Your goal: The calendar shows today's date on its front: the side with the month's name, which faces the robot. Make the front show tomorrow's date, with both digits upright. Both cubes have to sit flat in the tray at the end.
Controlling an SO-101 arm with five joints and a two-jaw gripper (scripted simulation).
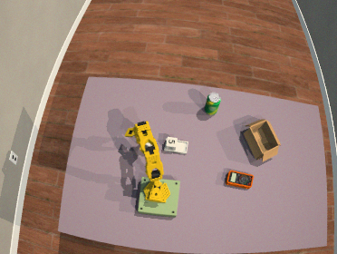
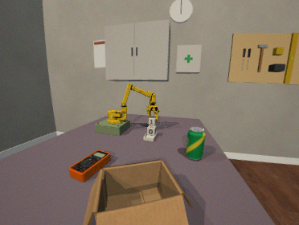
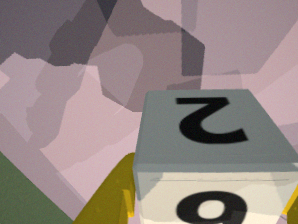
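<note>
My gripper (image 2: pixel 153 117) (image 3: pixel 210 199) is shut on a white digit cube (image 2: pixel 152 121) (image 3: pixel 215 150). In the wrist view its upper, shaded side shows an upside-down 2; the side below shows a round-looped digit cut off by the frame. In the exterior view it shows a 1 and hangs above the table, beyond the tray. The white tray (image 1: pixel 183 149) (image 2: pixel 149 139) holds the other cube (image 1: pixel 170 141) (image 2: pixel 151 130) at its left end in the top view, with a 5 on top and a 0 towards the exterior camera. The month side is hidden.
A green can (image 1: pixel 212 104) (image 2: pixel 195 145) stands behind the tray. An open cardboard box (image 1: pixel 261 140) (image 2: pixel 141 214) and an orange multimeter (image 1: pixel 239 180) (image 2: pixel 90 165) lie to the right in the top view. The arm's green base (image 1: pixel 158 209) (image 2: pixel 112 127) is in front.
</note>
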